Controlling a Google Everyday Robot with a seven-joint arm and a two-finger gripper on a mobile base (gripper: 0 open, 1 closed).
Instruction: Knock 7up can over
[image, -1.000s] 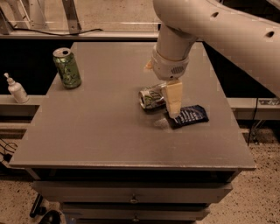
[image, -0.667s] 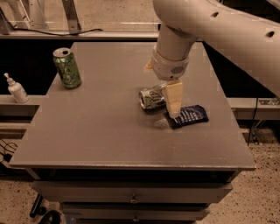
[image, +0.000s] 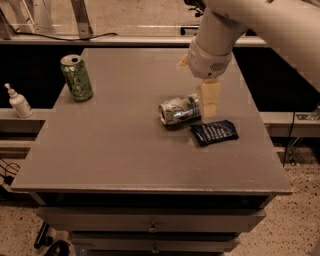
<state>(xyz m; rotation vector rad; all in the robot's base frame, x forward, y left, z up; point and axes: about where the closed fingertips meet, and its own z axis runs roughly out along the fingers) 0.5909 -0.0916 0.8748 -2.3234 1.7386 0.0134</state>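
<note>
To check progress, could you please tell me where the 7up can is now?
In the camera view, the 7up can lies on its side right of centre on the table, the gripper at its right end and a dark packet nearer the camera.

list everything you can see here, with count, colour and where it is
7up can: one, silvery-white with green patches, lying on its side near the middle of the table
green can: one, bright green patterned, upright at the table's back left
packet: one, dark blue, flat on the table just front right of the 7up can
pump bottle: one, white, upright on the ledge left of the table
table: one, grey top, drawers below
arm: one, white, reaching in from the upper right
gripper: one, cream, pointing down right beside the 7up can's right end
</note>
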